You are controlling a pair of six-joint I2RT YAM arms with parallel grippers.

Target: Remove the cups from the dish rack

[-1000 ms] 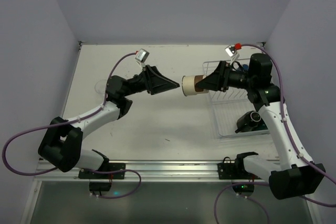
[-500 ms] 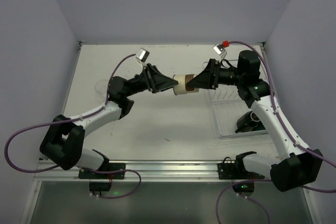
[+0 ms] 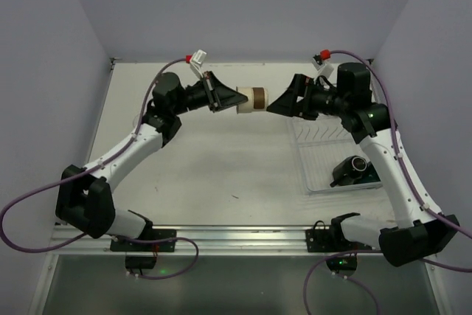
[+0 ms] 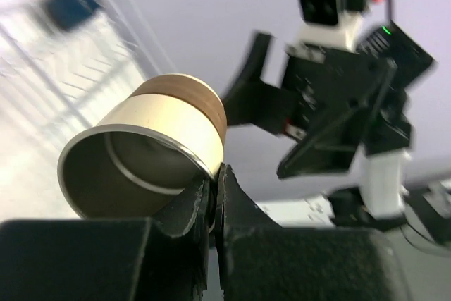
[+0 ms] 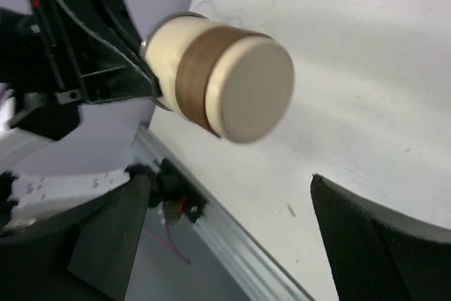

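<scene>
A cream cup with a brown band (image 3: 255,99) hangs sideways in the air over the far middle of the table. My left gripper (image 3: 237,101) is shut on its rim, one finger inside the mouth (image 4: 215,174), with the cup (image 4: 158,142) pointing away from it. My right gripper (image 3: 277,104) is open just to the right of the cup's base and apart from it. In the right wrist view the cup's base (image 5: 232,86) floats above that gripper's wide-open gap (image 5: 225,181). The dish rack (image 3: 304,154) stands on the right with a dark cup (image 3: 349,170) lying in it.
The right arm reaches over the rack's far end. Both arm bases and a metal rail (image 3: 236,237) run along the near edge. Grey walls close in the table on the left, back and right.
The cup has passed from my right gripper to my left. The left shut on its rim; the right opened and drew back a little. Both arms and the cup moved toward the back.
</scene>
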